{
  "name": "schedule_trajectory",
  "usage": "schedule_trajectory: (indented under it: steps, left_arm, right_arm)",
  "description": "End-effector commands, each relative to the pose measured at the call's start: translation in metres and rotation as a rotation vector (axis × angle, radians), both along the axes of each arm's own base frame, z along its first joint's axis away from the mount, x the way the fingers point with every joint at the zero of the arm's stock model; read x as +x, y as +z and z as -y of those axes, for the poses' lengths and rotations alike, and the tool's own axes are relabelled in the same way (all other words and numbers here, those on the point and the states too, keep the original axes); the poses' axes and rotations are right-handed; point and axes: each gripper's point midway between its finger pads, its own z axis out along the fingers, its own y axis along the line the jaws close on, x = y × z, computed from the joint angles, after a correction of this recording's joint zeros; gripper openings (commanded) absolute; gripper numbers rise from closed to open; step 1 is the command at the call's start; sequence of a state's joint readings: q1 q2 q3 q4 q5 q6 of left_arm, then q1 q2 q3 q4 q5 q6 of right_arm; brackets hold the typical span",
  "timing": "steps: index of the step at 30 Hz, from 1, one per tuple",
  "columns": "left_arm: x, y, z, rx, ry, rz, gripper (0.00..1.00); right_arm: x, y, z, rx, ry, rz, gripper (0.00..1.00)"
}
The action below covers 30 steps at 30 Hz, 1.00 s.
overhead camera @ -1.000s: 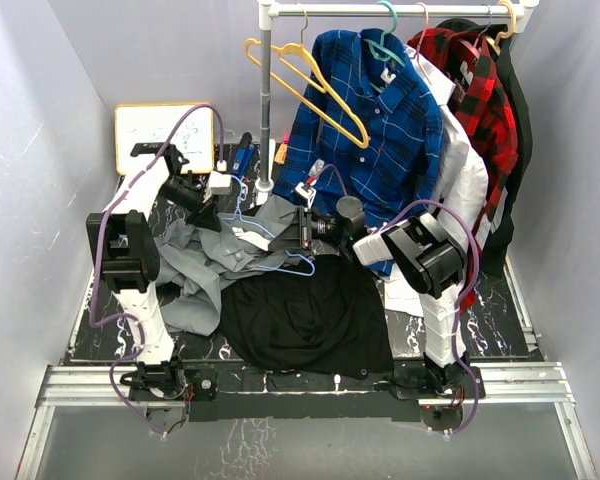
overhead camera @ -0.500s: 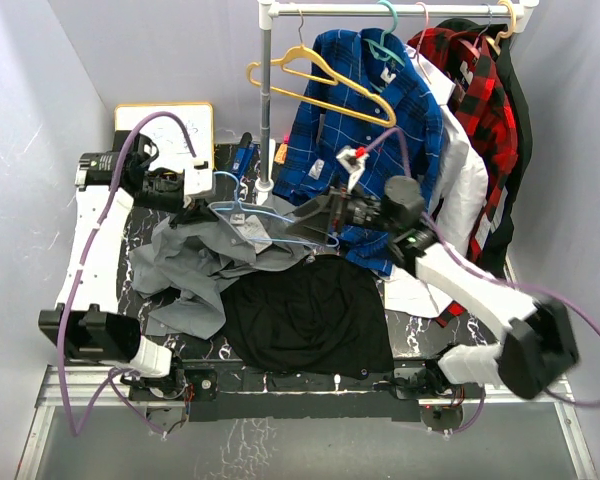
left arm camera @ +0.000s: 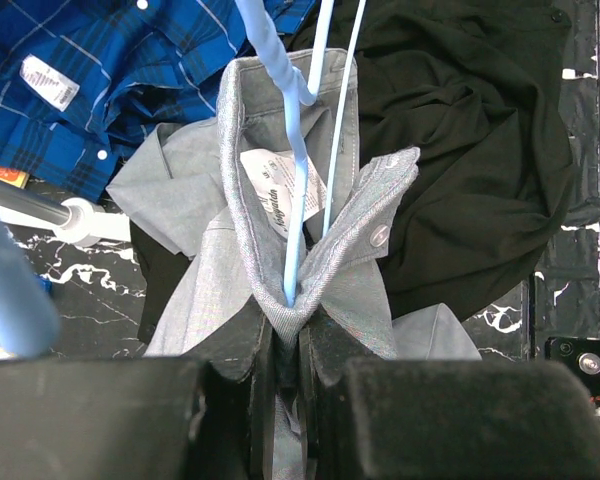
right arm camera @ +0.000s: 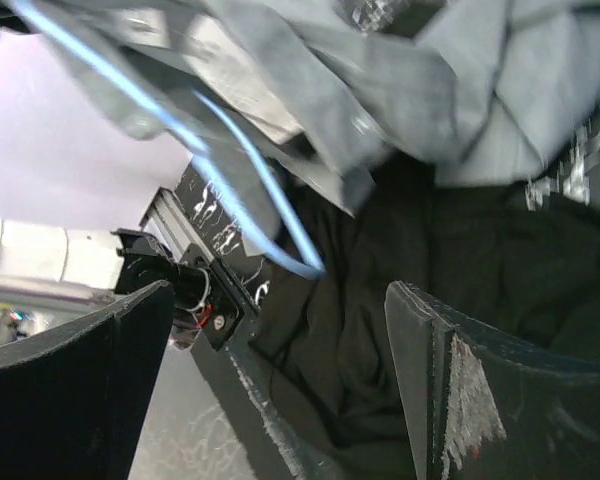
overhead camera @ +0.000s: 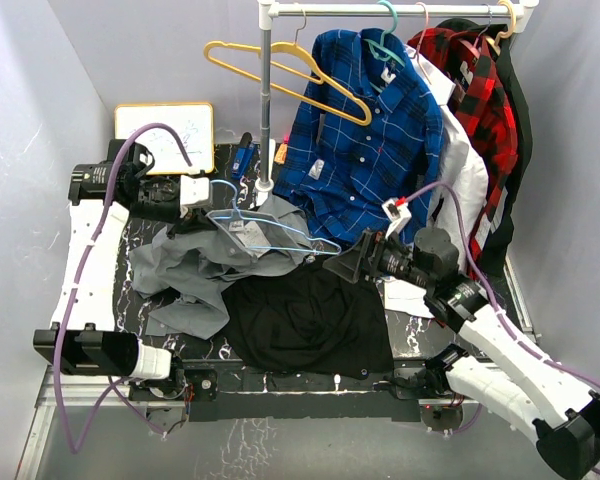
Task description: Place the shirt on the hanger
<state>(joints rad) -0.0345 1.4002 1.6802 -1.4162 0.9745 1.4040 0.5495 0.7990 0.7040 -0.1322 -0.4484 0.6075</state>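
We've got the collar and hanger pinched together on the left, and the right jaws wide open with nothing in them.

Down the left wrist camera we see the left gripper (left arm camera: pixel 285 335) clamped tight on a fold of the plain grey button-up shirt (left arm camera: pixel 280 250), right at the collar, with the thin light-blue wire hanger (left arm camera: pixel 295 150) caught in the same pinch and running up through the neck opening past the white label (left arm camera: pixel 270 195). From above, the shirt lies bunched on the left half of the black marbled table (overhead camera: pixel 120 305), its collar raised near the foot of the white rack pole (overhead camera: pixel 265 100). The hanger's arm reaches right, over the grey fabric. The right gripper (overhead camera: pixel 345 268) hovers over the black cloth (overhead camera: pixel 305 310), fingers spread far apart, just beside the hanger's tip and not touching it. The blue plaid shirt (overhead camera: pixel 365 130) hangs behind.
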Motion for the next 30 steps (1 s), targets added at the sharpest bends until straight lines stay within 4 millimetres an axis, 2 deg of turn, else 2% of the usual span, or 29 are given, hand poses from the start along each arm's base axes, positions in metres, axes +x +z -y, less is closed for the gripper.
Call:
schedule_trajectory:
  steps: [1,3,5,7,8,11,14,18,19,22,25,27,30]
  left_arm:
    - [-0.025,0.033,0.011,-0.096,-0.032,0.075,0.00]
    - [-0.029,0.036,0.012,-0.107,-0.035,0.083,0.00]
    - [-0.033,0.038,0.013,-0.112,-0.035,0.089,0.00]
    - [-0.035,0.038,0.012,-0.109,-0.035,0.093,0.00]
    - [-0.035,0.037,0.012,-0.106,-0.034,0.092,0.00]
    - [-0.038,0.037,0.013,-0.112,-0.035,0.089,0.00]
    - [-0.039,0.035,0.014,-0.123,-0.037,0.076,0.00]
    - [-0.038,0.032,0.013,-0.119,-0.033,0.063,0.00]
    - [-0.038,0.031,0.013,-0.115,-0.032,0.062,0.00]
    - [-0.038,0.025,0.010,-0.092,-0.029,0.060,0.00]
    - [-0.038,0.019,0.009,-0.080,-0.029,0.052,0.00]
    - [-0.038,0.017,0.008,-0.079,-0.030,0.049,0.00]
    - [-0.039,0.014,0.008,-0.073,-0.031,0.044,0.00]
  right_arm:
    - [0.005,-0.003,0.011,0.198,-0.169,-0.165,0.80]
    - [0.005,-0.005,0.011,0.327,-0.201,-0.256,0.78]
    - [0.000,0.009,0.008,0.491,-0.169,-0.290,0.77]
    - [-0.005,0.017,0.008,0.571,-0.129,-0.282,0.78]
    - [-0.007,0.001,0.007,0.541,-0.125,-0.284,0.79]
    - [0.002,-0.010,0.007,0.366,-0.159,-0.168,0.80]
    - [0.017,-0.003,0.013,0.198,-0.196,0.003,0.81]
    - [0.024,0.025,0.016,0.075,-0.176,0.205,0.72]
    - [0.023,0.029,0.015,0.054,-0.157,0.237,0.73]
    - [0.007,0.048,0.006,0.031,-0.028,0.343,0.85]
    - [-0.001,0.053,0.001,-0.044,0.065,0.380,0.92]
    - [0.007,0.042,0.010,-0.160,0.035,0.375,0.96]
    - [0.023,0.044,0.036,-0.287,-0.103,0.429,0.98]
